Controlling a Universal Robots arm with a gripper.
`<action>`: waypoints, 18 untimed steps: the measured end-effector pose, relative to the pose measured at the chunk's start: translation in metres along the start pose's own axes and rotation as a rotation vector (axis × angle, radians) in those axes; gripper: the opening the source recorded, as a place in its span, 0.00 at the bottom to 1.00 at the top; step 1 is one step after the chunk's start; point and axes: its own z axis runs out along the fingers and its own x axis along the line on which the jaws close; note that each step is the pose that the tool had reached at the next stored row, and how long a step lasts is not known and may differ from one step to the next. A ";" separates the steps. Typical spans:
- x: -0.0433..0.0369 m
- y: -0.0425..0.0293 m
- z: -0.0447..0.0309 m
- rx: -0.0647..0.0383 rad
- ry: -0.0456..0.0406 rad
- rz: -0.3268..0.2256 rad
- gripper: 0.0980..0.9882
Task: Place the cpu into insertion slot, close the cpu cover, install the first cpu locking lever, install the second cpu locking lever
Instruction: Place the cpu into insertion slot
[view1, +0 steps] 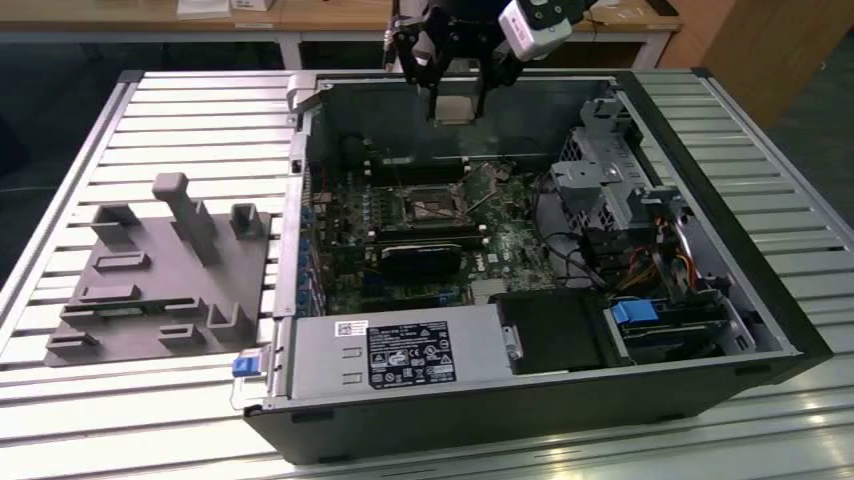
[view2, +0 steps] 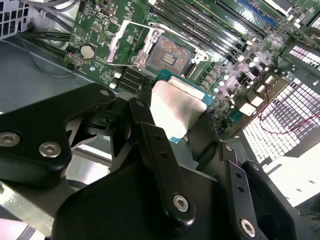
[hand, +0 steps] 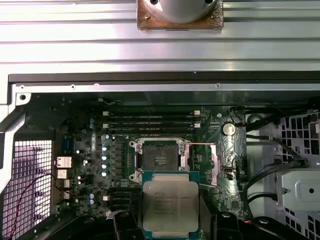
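My gripper (view1: 454, 92) hangs above the inside of the open computer case (view1: 747, 300), shut on the cpu (view1: 454, 108). In both wrist views the cpu (view2: 177, 107) (hand: 170, 205) is a silver-grey square chip clamped between the black fingers (view2: 150, 135) by two opposite edges. The insertion slot (view1: 430, 208) (view2: 167, 56) (hand: 160, 161) lies bare on the green motherboard, below and ahead of the chip and apart from it. In the second wrist view the cpu cover (view2: 120, 42) is a silvery frame swung open beside the slot.
A grey power supply (view1: 400, 355) fills the case's front, with a black block (view1: 420, 262) between it and the slot. A drive cage (view1: 601, 180) and cables (view1: 601, 265) crowd the exterior view's right. A grey fixture (view1: 160, 275) stands on the slatted table (view1: 200, 100) at the exterior view's left.
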 end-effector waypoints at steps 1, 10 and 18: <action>0.0000 -0.0001 0.0004 0.000 0.0000 0.000 0.49; -0.0001 -0.0014 0.0147 0.000 -0.0005 0.000 0.49; -0.0002 -0.0022 0.0270 0.000 -0.0005 0.000 0.49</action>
